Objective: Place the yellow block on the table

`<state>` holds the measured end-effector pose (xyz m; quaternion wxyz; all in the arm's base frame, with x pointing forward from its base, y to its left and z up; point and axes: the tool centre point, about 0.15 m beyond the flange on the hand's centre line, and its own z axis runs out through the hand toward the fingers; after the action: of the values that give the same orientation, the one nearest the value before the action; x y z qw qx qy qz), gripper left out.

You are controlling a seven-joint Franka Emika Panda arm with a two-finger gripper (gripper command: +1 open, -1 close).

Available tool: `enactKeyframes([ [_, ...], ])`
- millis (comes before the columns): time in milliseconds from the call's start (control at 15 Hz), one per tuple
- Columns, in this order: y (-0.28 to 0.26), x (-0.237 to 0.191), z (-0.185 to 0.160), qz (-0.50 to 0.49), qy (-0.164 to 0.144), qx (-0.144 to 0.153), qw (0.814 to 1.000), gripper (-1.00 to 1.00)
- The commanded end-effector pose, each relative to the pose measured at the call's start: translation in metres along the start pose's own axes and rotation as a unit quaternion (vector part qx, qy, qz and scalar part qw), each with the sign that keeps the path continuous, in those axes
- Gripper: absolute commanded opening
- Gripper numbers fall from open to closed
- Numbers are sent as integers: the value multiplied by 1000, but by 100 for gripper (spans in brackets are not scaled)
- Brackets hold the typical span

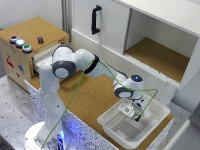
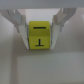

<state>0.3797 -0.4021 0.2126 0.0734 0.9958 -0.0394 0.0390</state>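
Observation:
In the wrist view a small yellow block [image 2: 40, 37] with black marks on its faces sits between my two fingers [image 2: 20, 29], which press on both of its sides. My gripper [image 2: 41, 41] is shut on it, with the white floor of the bin behind. In the exterior view my gripper [image 1: 131, 111] reaches down inside the white bin [image 1: 114, 131], at the exterior view's right end of the brown cork table [image 1: 87, 97]. The block is too small to make out there.
A cork-topped box [image 1: 35, 31] with coloured buttons stands at the exterior view's left. A white cabinet [image 1: 112, 22] with a black handle [image 1: 95, 19] and an open cork-lined shelf [image 1: 160, 57] runs along the back. The arm's base [image 1: 47, 132] stands in front.

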Motion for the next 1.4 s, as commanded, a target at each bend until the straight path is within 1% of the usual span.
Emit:
enactKeyframes([
  [0,-6,13,-3,-11,36,7,999,-100],
  [200,-11,16,-32,-17,61,18,998,-100],
  [400,-21,29,-80,-23,103,32,994,-100],
  [533,-32,28,-111,-39,133,45,989,-100],
  [600,-41,25,-125,-55,143,54,987,-100],
  [667,-48,22,-132,-66,147,60,985,-100],
  [733,-63,18,-140,-90,143,79,983,-100],
  [933,-108,5,-138,-140,121,95,978,-100],
  [1067,-134,-1,-130,-155,109,90,978,-100],
  [1133,-148,-2,-122,-158,99,83,979,-100],
  [1200,-161,0,-111,-153,84,77,982,-100],
  [1267,-173,4,-100,-143,62,81,984,-100],
  [1333,-184,6,-91,-136,50,76,987,-100],
])
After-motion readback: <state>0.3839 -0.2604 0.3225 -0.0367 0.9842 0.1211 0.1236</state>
